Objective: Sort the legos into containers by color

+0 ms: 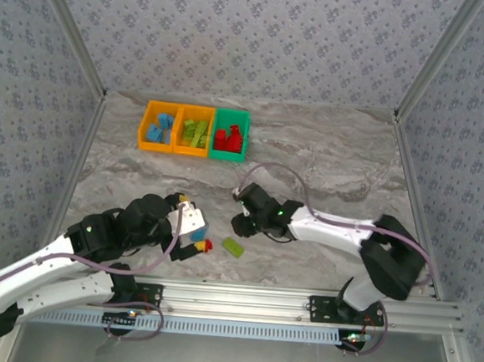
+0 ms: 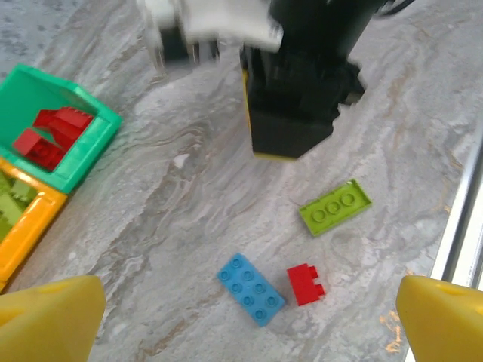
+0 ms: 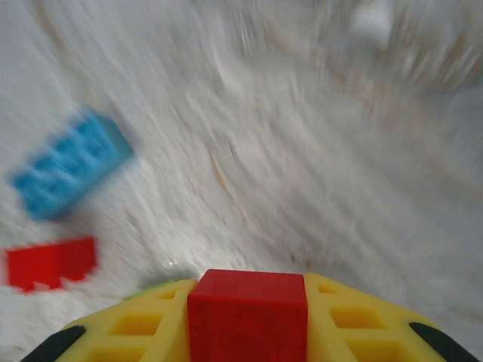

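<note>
Marbled grey tabletop [image 2: 173, 204], left fingers [image 2: 49, 320] spread wide, right fingers [image 3: 143, 326] clamped on blocky red lego [image 3: 247, 313]

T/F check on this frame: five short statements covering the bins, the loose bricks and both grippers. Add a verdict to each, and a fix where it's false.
1. The green plastic bin holds red studded bricks. True.
2. The left gripper is clamped on the blue studded brick. False: its jaws stand open, and that brick lies on the grey marble-patterned table.
3. A flat lime green brick lies loose on the table. True.
4. The right gripper grips a blue brick. False: a small red brick sits between its yellow fingers.
5. The row of three bins stands at the table's near edge. False: it is at the far side, near the patterned back wall.
</note>
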Robot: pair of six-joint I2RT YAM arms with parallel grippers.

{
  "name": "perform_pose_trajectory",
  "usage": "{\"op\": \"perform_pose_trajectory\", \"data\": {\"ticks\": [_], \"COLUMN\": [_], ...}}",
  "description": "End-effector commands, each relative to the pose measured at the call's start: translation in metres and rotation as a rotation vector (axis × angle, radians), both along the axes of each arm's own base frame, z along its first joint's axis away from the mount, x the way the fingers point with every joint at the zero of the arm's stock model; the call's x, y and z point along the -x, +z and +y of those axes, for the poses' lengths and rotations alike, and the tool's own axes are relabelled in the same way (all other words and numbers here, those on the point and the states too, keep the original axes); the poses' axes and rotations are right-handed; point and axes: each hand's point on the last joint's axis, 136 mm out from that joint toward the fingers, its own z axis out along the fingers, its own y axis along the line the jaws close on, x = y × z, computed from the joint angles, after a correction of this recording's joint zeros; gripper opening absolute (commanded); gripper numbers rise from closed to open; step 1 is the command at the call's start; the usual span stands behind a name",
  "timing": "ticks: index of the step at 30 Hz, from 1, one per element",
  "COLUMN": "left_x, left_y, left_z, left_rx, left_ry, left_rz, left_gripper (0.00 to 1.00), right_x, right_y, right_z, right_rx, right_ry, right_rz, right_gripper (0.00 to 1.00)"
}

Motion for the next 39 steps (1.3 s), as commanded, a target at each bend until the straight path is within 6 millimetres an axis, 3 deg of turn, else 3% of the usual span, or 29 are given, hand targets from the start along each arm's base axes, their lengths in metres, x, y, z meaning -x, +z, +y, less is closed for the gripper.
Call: {"op": "perform_pose_trajectory", "data": {"ticks": [1,4,8,11,12,16,22,25,27,31,35,39], "left_x": [-0.021,-0.032,-0.037,-0.037,-0.037,-0.038,-0.037,-0.037,-0.037,-0.037,-0.039,-0.042], "left_y": [0.021,0.023,0.02,0.016,0.014,0.012,0.012,0.009,0.009,0.009,0.009,0.009], "left_z": [0.008,0.015,0.017,0.016,0.016,0.017,0.017,0.019,0.019,0.019,0.019,0.02], "left_rx": [0.106,0.143,0.126,0.114,0.113,0.108,0.107,0.099,0.099,0.1,0.102,0.112], "left_ry": [0.118,0.192,0.206,0.205,0.208,0.218,0.215,0.224,0.226,0.229,0.239,0.262], "left_rz": [-0.039,-0.032,-0.028,-0.011,-0.006,0.002,0.0,0.01,0.009,0.009,0.011,0.01], "left_gripper": [0.99,0.99,0.99,0.99,0.99,0.99,0.99,0.99,0.99,0.99,0.99,0.99], "right_x": [-0.046,-0.091,-0.148,-0.19,-0.208,-0.26,-0.312,-0.325,-0.328,-0.327,-0.315,-0.286], "right_y": [0.091,0.126,0.128,0.102,0.11,0.073,0.027,0.011,0.003,0.008,0.04,0.081], "right_z": [0.006,0.002,0.01,0.025,0.032,0.036,0.048,0.055,0.06,0.061,0.051,0.041], "right_rx": [-0.158,-0.213,-0.218,-0.144,-0.136,-0.036,-0.01,-0.033,-0.033,0.007,0.006,-0.012], "right_ry": [-0.066,-0.142,-0.159,-0.149,-0.164,-0.222,-0.225,-0.237,-0.228,-0.22,-0.228,-0.191], "right_rz": [-0.345,-0.53,-0.631,-0.607,-0.617,-0.565,-0.415,-0.351,-0.33,-0.302,-0.311,-0.331], "right_gripper": [0.35,0.36,0.36,0.35,0.34,0.33,0.36,0.4,0.49,0.65,0.66,0.67]}}
